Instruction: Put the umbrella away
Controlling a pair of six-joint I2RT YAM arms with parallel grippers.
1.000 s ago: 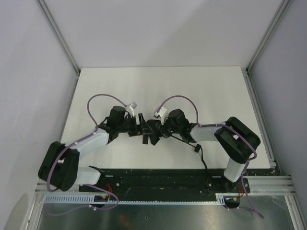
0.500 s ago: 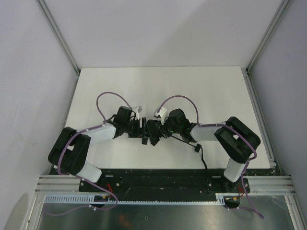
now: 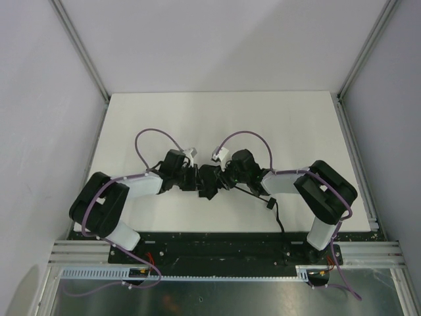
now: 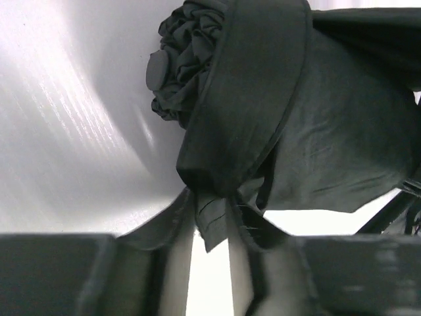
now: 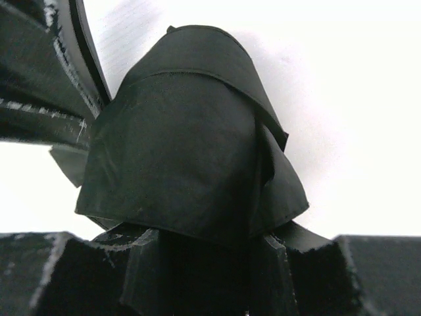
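Umbrella (image 3: 209, 182) bunched on white surface (image 3: 217, 118). Left claw (image 4: 210, 263) pinches fabric strap end; right claw (image 5: 204, 263) clamps folded canopy from opposite side.

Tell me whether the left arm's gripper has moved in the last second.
Yes. The left gripper moved down, toward the table top, closing on the black fabric folding umbrella.

White table (image 3: 217, 118): lying flat at centre, matte, catching even overhead light. Pale grey walls (image 3: 223, 39): enclosing it at 9, 12 and 3 o'clock. Aluminium frame posts (image 3: 79, 46): running diagonally up the corners at 10 and 2 o'clock. Black base plate (image 3: 223, 247) and metal rail (image 3: 223, 278): spanning the 6 o'clock edge.
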